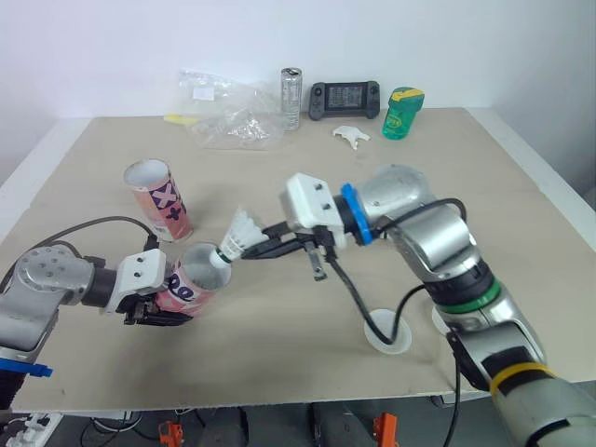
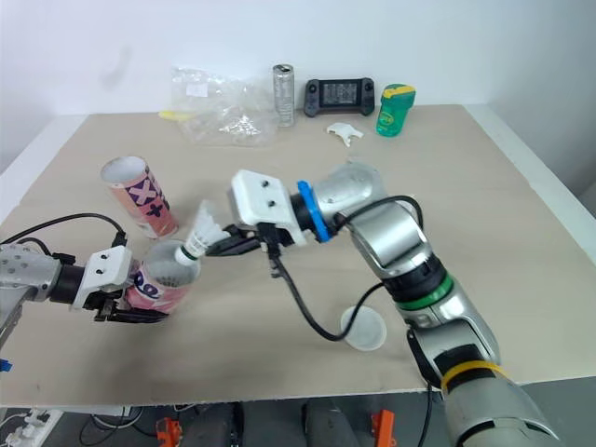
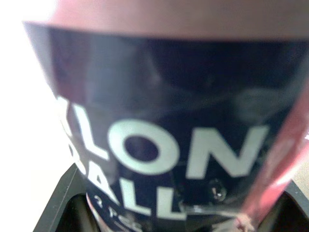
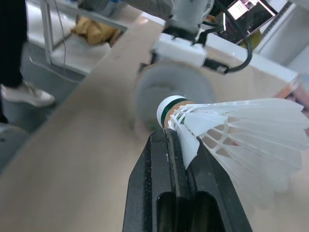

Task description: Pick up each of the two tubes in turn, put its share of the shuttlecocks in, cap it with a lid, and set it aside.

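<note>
Held tube: your left gripper [image 1: 149, 307] is clamped around the pink tube [image 1: 191, 279] near its base. The tube is tilted, its open mouth turned up toward the right arm. You cannot tell what is inside.
Shuttlecock: your right gripper [image 1: 250, 251] is pinched narrow on the feather skirt of a white shuttlecock [image 1: 240, 233]. The cork end points down at the rim of the held tube's mouth. Whether cork and rim touch, you cannot tell.
Second tube: the other pink tube [image 1: 158, 197] sits on the table just behind the held one, apart from it, open mouth up. Its contents are not readable.
Lids: two white lids lie flat near the front edge, under the right forearm and well apart from both tubes.
Surface: a tan table [image 1: 521, 233] with a pale border.
Room: a white wall stands behind the table. In the right wrist view a person's shoe [image 4: 24, 94] is on the floor beside it.
Far edge: a clear plastic bag [image 1: 228, 116], a silver can [image 1: 291, 98], a black handheld console [image 1: 345, 100], a green bottle [image 1: 403, 114] and a small white piece [image 1: 351, 136], all well away from the tubes.
In the way: the right arm's black cable [image 1: 349, 289] loops down onto the table beside the lids.
</note>
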`<state>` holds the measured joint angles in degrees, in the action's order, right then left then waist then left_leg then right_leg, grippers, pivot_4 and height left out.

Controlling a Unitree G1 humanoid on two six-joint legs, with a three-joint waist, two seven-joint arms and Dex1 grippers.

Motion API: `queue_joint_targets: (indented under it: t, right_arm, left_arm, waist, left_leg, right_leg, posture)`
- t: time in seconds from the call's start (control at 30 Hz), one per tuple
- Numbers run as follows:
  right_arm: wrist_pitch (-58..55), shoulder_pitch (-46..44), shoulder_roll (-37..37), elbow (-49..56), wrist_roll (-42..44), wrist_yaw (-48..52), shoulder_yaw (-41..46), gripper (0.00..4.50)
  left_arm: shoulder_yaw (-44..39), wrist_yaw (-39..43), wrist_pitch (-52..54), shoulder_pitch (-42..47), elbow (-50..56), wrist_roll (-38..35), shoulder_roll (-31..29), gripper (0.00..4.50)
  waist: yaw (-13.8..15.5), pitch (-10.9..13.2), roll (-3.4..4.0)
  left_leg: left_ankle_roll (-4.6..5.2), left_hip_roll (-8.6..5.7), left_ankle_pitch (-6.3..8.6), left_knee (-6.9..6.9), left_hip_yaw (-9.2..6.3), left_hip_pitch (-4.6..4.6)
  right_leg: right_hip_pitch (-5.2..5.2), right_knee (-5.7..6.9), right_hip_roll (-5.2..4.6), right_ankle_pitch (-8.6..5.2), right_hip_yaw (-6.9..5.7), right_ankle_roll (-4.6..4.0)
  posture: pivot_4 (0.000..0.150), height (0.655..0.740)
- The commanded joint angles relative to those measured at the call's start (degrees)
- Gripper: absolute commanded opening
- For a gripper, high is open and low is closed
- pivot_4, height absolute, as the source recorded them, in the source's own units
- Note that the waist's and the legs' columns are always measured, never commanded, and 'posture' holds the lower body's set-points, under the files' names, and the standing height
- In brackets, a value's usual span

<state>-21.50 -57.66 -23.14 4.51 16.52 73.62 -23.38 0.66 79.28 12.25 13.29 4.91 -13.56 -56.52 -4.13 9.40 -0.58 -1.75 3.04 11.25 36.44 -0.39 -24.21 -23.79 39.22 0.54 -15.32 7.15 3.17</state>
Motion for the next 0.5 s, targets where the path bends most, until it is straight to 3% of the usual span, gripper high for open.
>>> queue_joint_targets:
  t: [0.03, 0.17, 0.2, 0.3, 0.43, 0.47, 0.5]
  right_arm:
    - [2.8, -2.9, 1.9, -1.7, -1.3, 0.8, -0.5, 0.04]
    - [3.0, -4.0, 3.0, -2.9, -2.8, 3.4, -3.4, 0.04]
    - [2.6, -4.3, 3.1, -3.2, -2.8, 3.9, -3.8, 0.67]
    - [1.7, -5.5, 3.3, -4.2, -2.7, 6.0, -4.2, 1.63]
    - [-3.3, -5.9, 3.4, -3.3, 0.9, 7.2, -1.9, 3.64]
    - [-4.5, -5.5, 2.1, -2.4, 2.7, 8.0, -0.1, 3.91]
    - [-5.1, -4.9, 0.7, -1.4, 4.3, 8.7, 1.5, 3.91]
  left_arm:
    - [2.9, 0.7, 0.3, -1.8, -1.1, 0.8, 0.2, 2.82]
    - [2.8, 0.8, 0.5, -2.1, -0.9, 0.7, 0.0, 2.82]
    - [2.7, 0.8, 0.5, -2.1, -0.9, 0.6, 0.0, 2.82]
    - [2.7, 0.8, 0.4, -2.2, -0.8, 0.7, 0.0, 2.82]
    - [2.8, 0.9, 0.4, -2.1, -0.7, 0.7, 0.0, 2.82]
    - [2.8, 0.9, 0.4, -2.1, -0.5, 0.7, 0.0, 2.82]
    - [2.8, 0.8, 0.5, -2.2, -0.3, 0.7, 0.0, 2.82]
  waist:
    - [0.0, 0.0, 0.00]
    - [0.0, 0.0, 0.00]
    - [0.0, 0.0, 0.00]
    - [0.0, 0.0, 0.01]
    - [0.0, 0.0, 0.00]
    - [0.0, 0.0, 0.00]
    - [0.1, 0.0, 0.00]
  left_leg:
    - [0.00, 0.00, 0.00, 0.00, 0.01, 0.00]
    - [0.00, 0.02, 0.00, -0.01, -0.02, 0.00]
    - [0.00, 0.03, 0.00, -0.01, -0.01, 0.00]
    - [0.00, 0.05, 0.00, 0.00, 0.00, 0.00]
    - [0.00, 0.07, 0.00, -0.01, -0.01, 0.00]
    - [0.00, 0.08, 0.00, -0.01, -0.01, 0.00]
    - [0.00, 0.07, 0.00, -0.01, -0.01, 0.00]
  right_leg:
    - [0.00, 0.00, -0.01, -0.01, 0.01, 0.00]
    - [0.00, 0.00, 0.01, -0.01, -0.04, -0.05]
    - [-0.01, 0.00, 0.01, 0.00, -0.04, -0.06]
    - [-0.03, 0.01, 0.01, 0.02, -0.05, -0.08]
    - [-0.02, 0.01, 0.01, 0.00, -0.11, -0.12]
    - [-0.02, 0.01, 0.01, 0.00, -0.11, -0.12]
    - [-0.02, 0.01, 0.01, 0.00, -0.11, -0.12]
  posture:
    - [0.150, 0.7236]
    - [0.150, 0.7236]
    - [0.150, 0.7236]
    - [0.150, 0.7236]
    - [0.150, 0.7236]
    - [0.150, 0.7236]
    - [0.150, 0.7236]
